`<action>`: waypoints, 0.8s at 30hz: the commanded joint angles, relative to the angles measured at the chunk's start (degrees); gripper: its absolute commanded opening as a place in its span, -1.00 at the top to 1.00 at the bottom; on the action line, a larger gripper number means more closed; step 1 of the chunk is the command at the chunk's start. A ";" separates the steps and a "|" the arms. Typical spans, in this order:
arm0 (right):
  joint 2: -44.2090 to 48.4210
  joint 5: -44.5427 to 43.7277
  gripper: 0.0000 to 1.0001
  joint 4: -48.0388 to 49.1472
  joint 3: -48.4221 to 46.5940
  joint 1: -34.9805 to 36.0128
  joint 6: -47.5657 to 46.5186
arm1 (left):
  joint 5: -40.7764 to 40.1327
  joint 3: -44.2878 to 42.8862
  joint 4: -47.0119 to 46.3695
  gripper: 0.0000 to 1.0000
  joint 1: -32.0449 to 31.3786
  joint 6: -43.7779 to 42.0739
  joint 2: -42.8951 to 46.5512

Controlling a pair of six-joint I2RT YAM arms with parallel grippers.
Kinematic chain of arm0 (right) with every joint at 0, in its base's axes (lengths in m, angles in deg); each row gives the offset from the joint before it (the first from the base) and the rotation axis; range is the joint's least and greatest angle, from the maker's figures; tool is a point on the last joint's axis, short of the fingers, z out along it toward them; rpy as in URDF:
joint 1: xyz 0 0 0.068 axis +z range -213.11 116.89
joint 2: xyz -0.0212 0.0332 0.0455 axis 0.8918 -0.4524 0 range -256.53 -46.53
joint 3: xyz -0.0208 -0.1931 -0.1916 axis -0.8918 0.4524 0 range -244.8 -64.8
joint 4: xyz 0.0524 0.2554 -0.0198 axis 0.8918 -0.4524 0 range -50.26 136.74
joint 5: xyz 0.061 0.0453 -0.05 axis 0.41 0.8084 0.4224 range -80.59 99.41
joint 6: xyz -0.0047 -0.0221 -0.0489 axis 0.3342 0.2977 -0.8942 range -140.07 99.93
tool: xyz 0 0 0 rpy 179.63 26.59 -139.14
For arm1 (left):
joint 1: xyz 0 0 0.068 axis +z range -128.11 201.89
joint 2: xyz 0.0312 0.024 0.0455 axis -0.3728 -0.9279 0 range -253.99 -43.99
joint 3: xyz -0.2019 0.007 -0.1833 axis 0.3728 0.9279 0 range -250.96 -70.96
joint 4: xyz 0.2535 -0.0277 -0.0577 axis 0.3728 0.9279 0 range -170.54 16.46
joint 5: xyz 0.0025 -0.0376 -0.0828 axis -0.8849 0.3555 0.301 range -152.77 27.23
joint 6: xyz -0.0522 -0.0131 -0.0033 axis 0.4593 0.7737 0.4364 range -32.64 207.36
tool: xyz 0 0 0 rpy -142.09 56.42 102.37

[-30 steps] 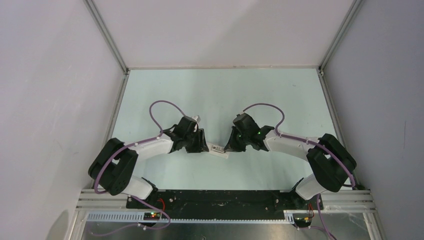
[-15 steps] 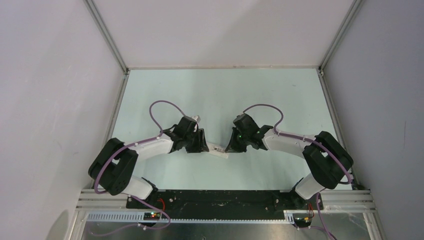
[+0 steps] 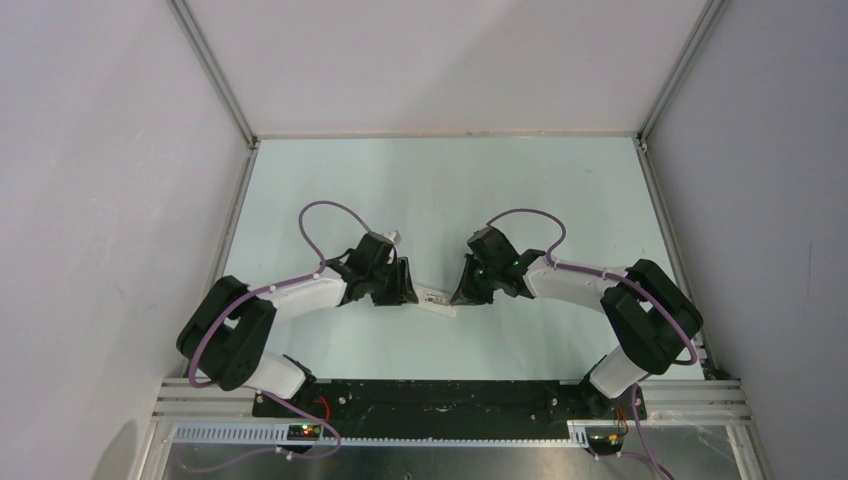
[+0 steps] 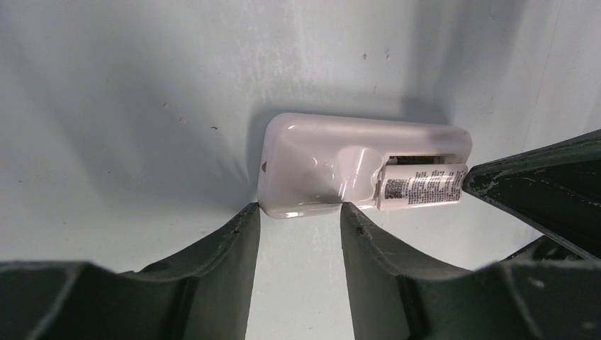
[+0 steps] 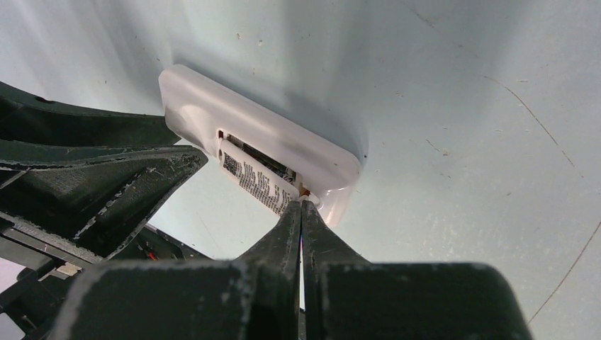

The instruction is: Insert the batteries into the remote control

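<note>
1 battery [image 4: 423, 185] apparently in remote control [image 4: 312, 159]

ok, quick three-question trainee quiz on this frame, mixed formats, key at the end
1. True or false: the right end effector is shut, its tips at one end of a battery.
2. The remote control lies: A) button face up, B) back side up, C) standing on edge.
3. Fill in: the left end effector is ____ (open/shut).
Key: 1 true; 2 B; 3 open.
</note>
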 commanded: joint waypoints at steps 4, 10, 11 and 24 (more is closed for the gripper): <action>-0.03 -1.59 1.00 1.07 -0.75 0.86 0.95 | -0.14 0.21 0.20 -0.03 0.34 -1.40 -0.27; 2.37 -4.81 1.00 3.35 0.42 2.53 3.85 | -0.16 -0.07 0.18 -0.03 0.36 -1.08 0.10; 3.05 -5.06 1.00 3.74 1.13 2.56 4.32 | -0.21 -0.09 0.18 -0.03 0.34 -1.07 0.13; 6.09 -8.33 1.00 5.09 3.41 2.59 7.12 | -0.24 -0.01 0.21 -0.04 0.48 -1.06 0.80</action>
